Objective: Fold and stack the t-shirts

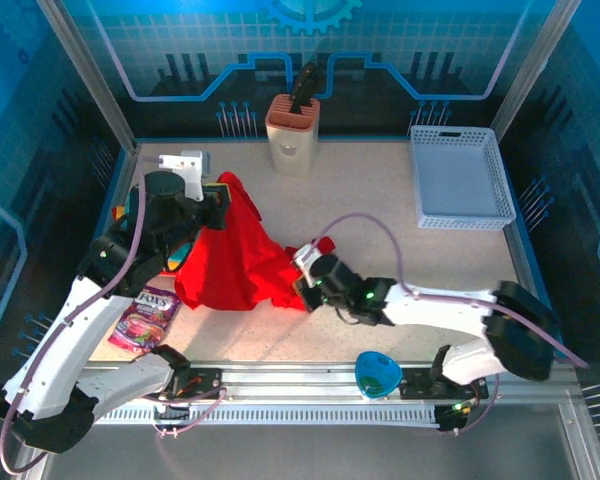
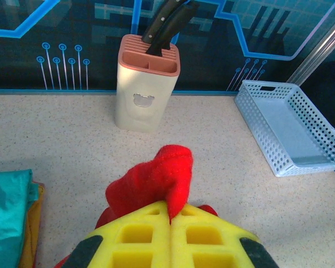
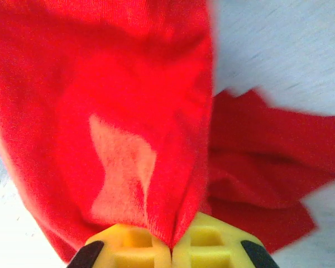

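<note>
Red cloth is pinched in both closed pairs of yellow fingers: the left fingers (image 2: 134, 243) clamp a raised peak of the red t-shirt (image 1: 230, 265), and the right fingers (image 3: 212, 243) are shut on a gathered fold of it low over the surface (image 1: 380, 200). Seen from overhead, the shirt's long axis runs between the grips from 10 o'clock to 4 o'clock, with its bulk sagging crumpled toward 7 o'clock; collar and hem cannot be told apart. Progress is judged early: this shirt is not yet flattened, folded or stacked, while a folded teal shirt (image 2: 8, 206) lies over an orange one (image 2: 34, 223) at its 9 o'clock.
</note>
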Tool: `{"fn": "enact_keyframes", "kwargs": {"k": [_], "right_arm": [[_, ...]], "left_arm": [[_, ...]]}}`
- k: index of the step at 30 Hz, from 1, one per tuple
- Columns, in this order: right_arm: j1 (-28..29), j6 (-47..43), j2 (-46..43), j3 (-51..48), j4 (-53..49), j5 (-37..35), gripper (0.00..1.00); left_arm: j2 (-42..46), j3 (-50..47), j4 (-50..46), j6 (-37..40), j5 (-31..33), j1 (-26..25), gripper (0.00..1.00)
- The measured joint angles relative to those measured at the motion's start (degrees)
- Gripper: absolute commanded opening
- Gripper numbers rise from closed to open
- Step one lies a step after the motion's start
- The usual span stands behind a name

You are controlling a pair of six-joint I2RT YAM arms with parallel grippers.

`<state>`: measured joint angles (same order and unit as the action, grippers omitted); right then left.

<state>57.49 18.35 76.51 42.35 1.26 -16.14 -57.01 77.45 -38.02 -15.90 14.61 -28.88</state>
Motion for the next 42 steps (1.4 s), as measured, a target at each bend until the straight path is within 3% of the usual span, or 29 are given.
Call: {"fn": "enact_keyframes", "kwargs": {"k": [9,14,23,30,35,42], "right_arm": [[-13.6,-10.4,-19.6,11.0,-17.3,-9.6,0.0],[-14.1,-14.6,-29.2,15.8,-21.0,-12.9,0.0],[-14.1,-18.8,-36.7,23.3,-24.4,-16.4,0.0],[-14.1,-21.1,-35.9,30.2,-23.7,-19.0,0.0],[-15.5,-21.8,-29.1,32.9,-24.0,-20.7,0.0],[-29.3,-15.6,-15.0,30.9,-26.3,-9.2,0.0]], "left_arm": [[-0.9,0.1,4.2,-0.2,-2.6,0.0,0.0],[-0.3,0.1,6.4,-0.2,-5.3,0.1,0.0],[6.5,0.0,10.1,-0.2,-10.1,0.1,0.0],[10.1,-0.9,16.3,-0.1,-11.5,0.1,0.0],[6.7,-2.5,18.4,1.1,-8.2,0.1,0.01],[-4.1,-5.4,19.4,0.2,-0.2,1.0,0.01]]}}
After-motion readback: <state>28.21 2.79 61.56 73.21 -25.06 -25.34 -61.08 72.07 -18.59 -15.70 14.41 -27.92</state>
